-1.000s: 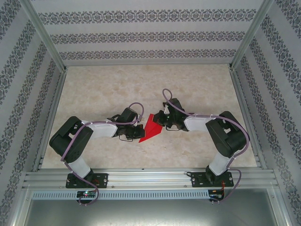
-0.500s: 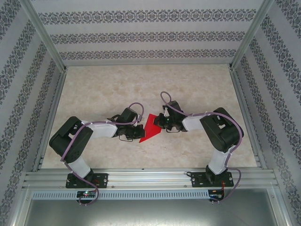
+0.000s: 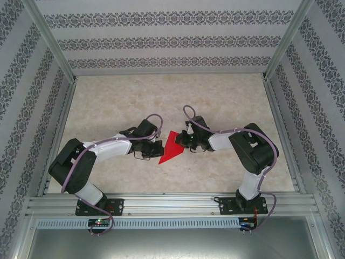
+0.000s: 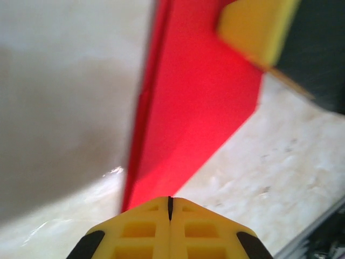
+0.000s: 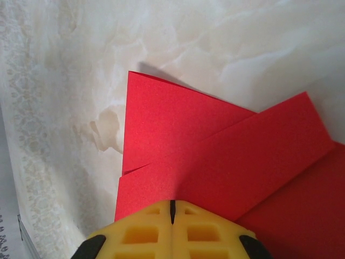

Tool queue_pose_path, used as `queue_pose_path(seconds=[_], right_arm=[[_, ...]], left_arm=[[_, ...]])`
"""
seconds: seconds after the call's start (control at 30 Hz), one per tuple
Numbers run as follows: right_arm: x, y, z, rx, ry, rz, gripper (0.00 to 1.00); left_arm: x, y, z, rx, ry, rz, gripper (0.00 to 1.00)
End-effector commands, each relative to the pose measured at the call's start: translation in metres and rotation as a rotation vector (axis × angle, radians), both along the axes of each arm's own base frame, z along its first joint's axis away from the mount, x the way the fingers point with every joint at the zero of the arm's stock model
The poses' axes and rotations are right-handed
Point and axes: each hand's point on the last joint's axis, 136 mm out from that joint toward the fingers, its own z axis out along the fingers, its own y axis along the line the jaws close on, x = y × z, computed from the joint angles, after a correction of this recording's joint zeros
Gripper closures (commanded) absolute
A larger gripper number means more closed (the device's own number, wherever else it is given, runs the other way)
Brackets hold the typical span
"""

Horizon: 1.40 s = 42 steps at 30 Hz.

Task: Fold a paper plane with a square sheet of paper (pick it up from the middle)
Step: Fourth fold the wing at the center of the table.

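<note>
1. Two arms reach inward over the counter (image 3: 215,97), and their claws face each other near its middle, slightly toward the near edge.
2. Red paper (image 3: 171,147) lies on the counter between the two claws. It is folded into a pointed shape. The point aims toward the near left, and the broad end sits at the right claw.
3. Left claw (image 3: 156,147) is clenched. In the left wrist view its yellow fingertips (image 4: 145,229) meet with only a thin seam between them.
4. The narrow end of the red paper (image 4: 199,108) reaches right up to those tips. Whether it is pinched in the seam cannot be told.
5. In the same view the paper extends away from the tips as a long strip with a folded edge along its left side. A yellow finger (image 4: 259,29) of the right claw sits at the far end.
6. Right claw (image 3: 184,139) is clenched. In the right wrist view its fingertips (image 5: 143,232) meet at a seam and overlap the near edge of the paper (image 5: 215,156). A grip on the sheet cannot be confirmed.
7. The right wrist view shows stacked layers. A band-like flap crosses diagonally over a lower layer, with a short gap between them at the left edge.
8. The counter surface (image 5: 215,43) is pale and marbled.
</note>
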Motion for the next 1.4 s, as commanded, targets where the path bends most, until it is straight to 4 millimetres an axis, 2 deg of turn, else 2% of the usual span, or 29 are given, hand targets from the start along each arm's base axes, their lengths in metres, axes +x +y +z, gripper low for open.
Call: queue_pose_path(seconds=[0.0,0.2,0.4,0.53,0.67,0.83,1.0,1.37], right_arm=[[-0.024,-0.027,-0.045,-0.125,0.128,-0.035,0.98],[-0.024,-0.027,-0.045,-0.119,0.128,-0.039,0.98],[-0.025,-0.026,-0.048,-0.118,0.137,-0.034,0.98],[-0.025,-0.026,-0.048,-0.117,0.136,-0.037,0.98],[-0.025,-0.027,-0.049,-0.12,0.137,-0.037,0.98],[-0.025,-0.028,-0.049,-0.124,0.137,-0.041,0.98],[-0.024,-0.032,-0.05,-0.129,0.14,-0.046,0.98],[-0.023,-0.033,-0.05,-0.128,0.14,-0.047,0.98]], left_arm=[[0.002,-0.017,0.009,-0.059,0.024,-0.024,0.97],[0.012,-0.033,-0.007,-0.123,0.056,-0.005,0.98],[0.025,-0.044,-0.015,-0.149,0.044,-0.002,0.97],[0.028,-0.04,-0.029,-0.091,0.061,0.004,0.97],[0.015,-0.029,-0.047,-0.037,0.12,0.005,0.97],[-0.018,-0.006,-0.063,0.021,0.195,0.006,0.98],[-0.05,0.011,-0.066,0.029,0.245,-0.014,0.97],[-0.072,0.038,-0.064,0.091,0.248,0.028,0.97]])
